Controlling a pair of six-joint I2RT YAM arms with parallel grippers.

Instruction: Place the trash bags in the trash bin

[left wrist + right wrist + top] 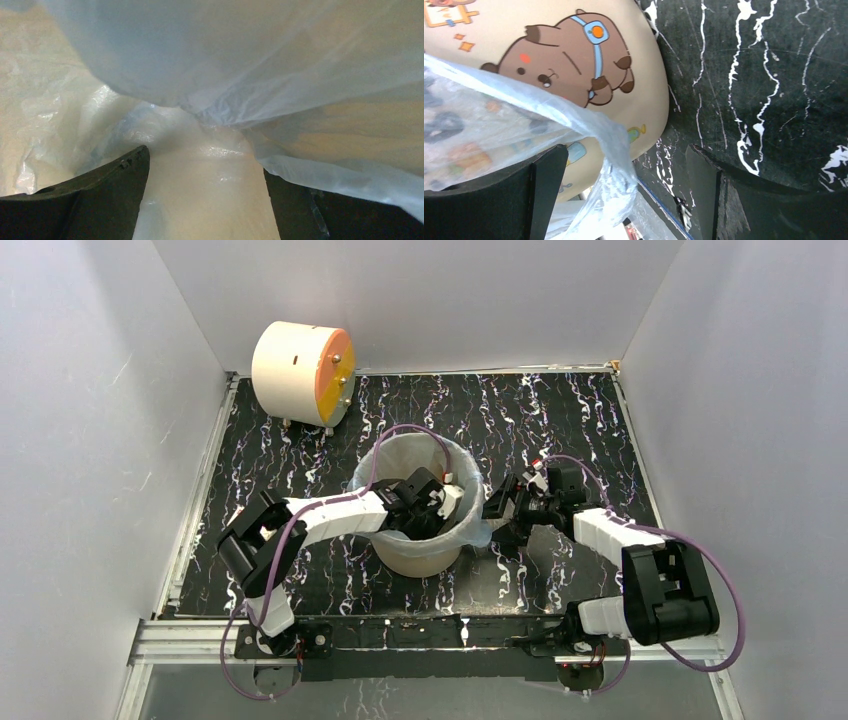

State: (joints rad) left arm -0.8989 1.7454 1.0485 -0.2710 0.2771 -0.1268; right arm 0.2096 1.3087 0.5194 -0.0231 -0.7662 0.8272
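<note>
The thin pale blue plastic bag (470, 532) sat mostly inside the round tan bucket (420, 558), its edge over the rim. The left pincer (428, 498) was inside, spread apart. The right pincer (498, 516), apart too, was beside the loose edge. Probably only tucking was left.

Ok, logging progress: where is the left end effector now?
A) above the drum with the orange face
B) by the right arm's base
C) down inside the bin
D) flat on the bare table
C: from above, the left end effector reaches over the rim of the bin, into the bag lining it.
</note>
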